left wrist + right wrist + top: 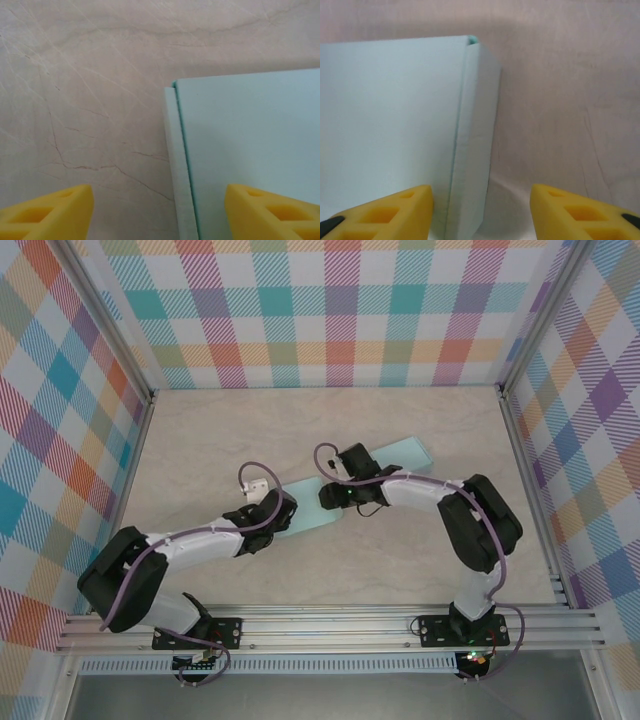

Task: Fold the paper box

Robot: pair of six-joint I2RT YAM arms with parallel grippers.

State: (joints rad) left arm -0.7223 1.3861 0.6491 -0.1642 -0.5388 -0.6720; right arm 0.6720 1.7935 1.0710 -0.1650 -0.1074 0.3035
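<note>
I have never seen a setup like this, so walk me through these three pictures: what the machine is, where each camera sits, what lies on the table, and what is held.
The machine is two white and black robot arms bolted at the near edge of a marble-patterned table, walled by bright checked cloth. The overhead picture looks down from behind the arms. The other two come from cameras on the wrists, so the yellow wedges at their bottom edges are each arm's own fingers.

Two pale mint-green paper boxes lie on the table: one between the grippers, with its side walls up and its lid down, and another beyond the right arm. The left gripper has its open jaws straddling one edge of the first box. The right gripper straddles another edge, where a side wall stands. Nothing is clamped: both sets of fingers stand apart with a gap either side of the paper.
</note>
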